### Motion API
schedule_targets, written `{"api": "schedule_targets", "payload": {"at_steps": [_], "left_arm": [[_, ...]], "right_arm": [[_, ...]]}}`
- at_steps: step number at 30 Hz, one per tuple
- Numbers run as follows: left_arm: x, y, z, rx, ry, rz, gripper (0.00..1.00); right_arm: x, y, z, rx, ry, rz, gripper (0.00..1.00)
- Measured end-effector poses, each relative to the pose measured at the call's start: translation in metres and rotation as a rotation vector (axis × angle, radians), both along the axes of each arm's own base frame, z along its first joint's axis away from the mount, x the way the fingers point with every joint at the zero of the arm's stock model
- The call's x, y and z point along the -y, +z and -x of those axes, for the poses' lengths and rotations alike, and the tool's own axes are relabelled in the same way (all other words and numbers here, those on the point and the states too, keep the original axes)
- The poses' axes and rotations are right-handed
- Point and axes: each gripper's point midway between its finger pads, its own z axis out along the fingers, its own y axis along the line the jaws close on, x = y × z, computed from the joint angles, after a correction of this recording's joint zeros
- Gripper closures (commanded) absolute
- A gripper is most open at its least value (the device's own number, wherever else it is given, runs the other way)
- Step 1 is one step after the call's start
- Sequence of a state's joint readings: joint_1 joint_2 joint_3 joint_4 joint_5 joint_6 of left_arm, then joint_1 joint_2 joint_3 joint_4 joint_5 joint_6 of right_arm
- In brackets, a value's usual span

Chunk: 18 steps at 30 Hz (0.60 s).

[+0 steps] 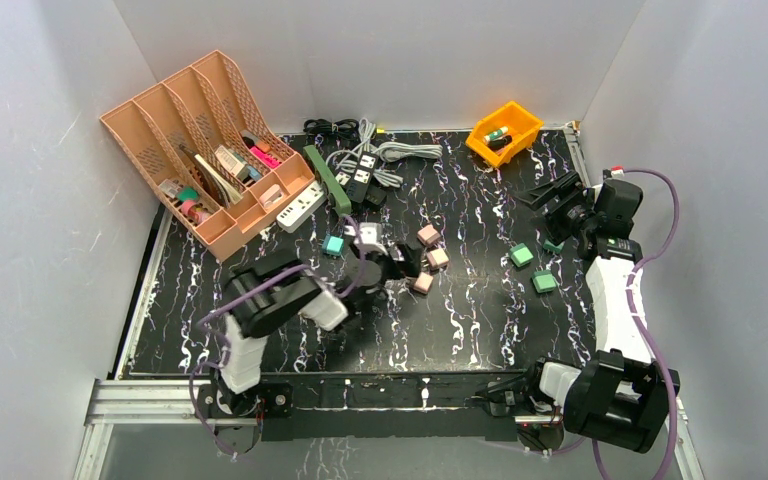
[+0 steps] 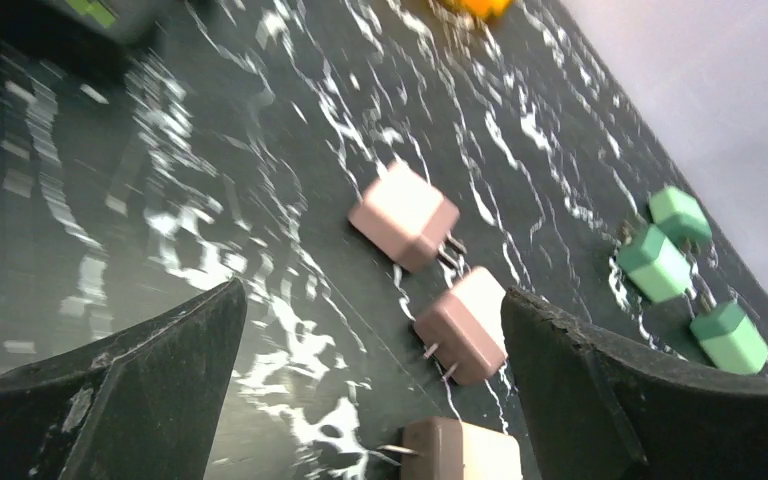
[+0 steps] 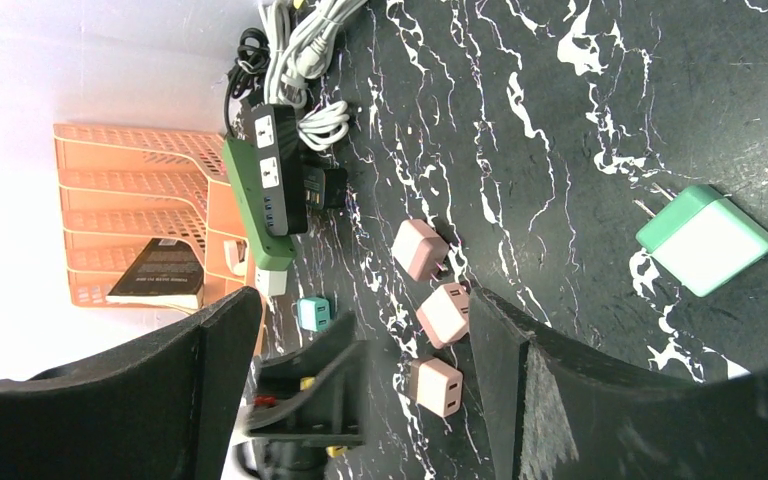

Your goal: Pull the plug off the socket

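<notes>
Lowest pink plug (image 2: pixel 460 450) cut by bottom edge.

We log the table (image 1: pixel 480 320) as black, veined white like marble. Pink plugs (image 1: pixel 428 235), mint-green plugs (image 1: pixel 521 256). Orange bin (image 1: pixel 530 122). Salmon latticed rack (image 1: pixel 160 100). Dark-green power strip (image 1: pixel 328 180).

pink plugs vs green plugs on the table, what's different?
Colour: the pink plugs are pale pink, while the green plugs are mint.
Place: the pink plugs lie mid-table in a loose row, just ahead of the open left gripper. The green plugs sit further right, nearer the right arm.
Shared: three of each show in the left wrist view. All are boxy and lie loose on the table, none in a socket.
</notes>
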State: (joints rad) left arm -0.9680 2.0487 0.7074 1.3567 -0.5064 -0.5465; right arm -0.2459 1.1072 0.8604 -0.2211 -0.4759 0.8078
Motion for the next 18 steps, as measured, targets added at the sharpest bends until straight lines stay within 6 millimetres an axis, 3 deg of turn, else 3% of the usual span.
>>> {"api": "schedule_targets", "payload": {"at_steps": [3,8,11,12,14,15,18], "left_arm": [[-0.035,0.043,0.004,0.056,0.023,-0.029,0.02],[-0.077,0.166,0.013,0.171,0.034,0.041,0.02],[-0.126,0.207,-0.009,0.149,0.132,0.027,0.01],[-0.142,0.210,-0.017,0.125,0.166,0.001,0.02],[-0.171,0.194,-0.028,0.046,0.220,-0.069,0.03],[-0.181,0.175,-0.030,-0.018,0.221,-0.119,0.06],[-0.195,0.090,-0.018,-0.291,0.143,-0.272,0.11]], "right_arm": [[-0.001,0.000,0.000,-0.002,0.003,0.002,0.16],[-0.003,-0.001,0.001,-0.002,0.011,0.001,0.17],[-0.005,0.000,0.001,0.000,0.018,0.002,0.17],[-0.006,0.000,0.001,0.001,0.021,0.002,0.17],[-0.007,0.000,0.001,0.004,0.025,0.003,0.17],[-0.008,0.000,0.001,0.005,0.028,0.003,0.17],[-0.009,0.001,0.000,0.009,0.031,0.005,0.17]]}}
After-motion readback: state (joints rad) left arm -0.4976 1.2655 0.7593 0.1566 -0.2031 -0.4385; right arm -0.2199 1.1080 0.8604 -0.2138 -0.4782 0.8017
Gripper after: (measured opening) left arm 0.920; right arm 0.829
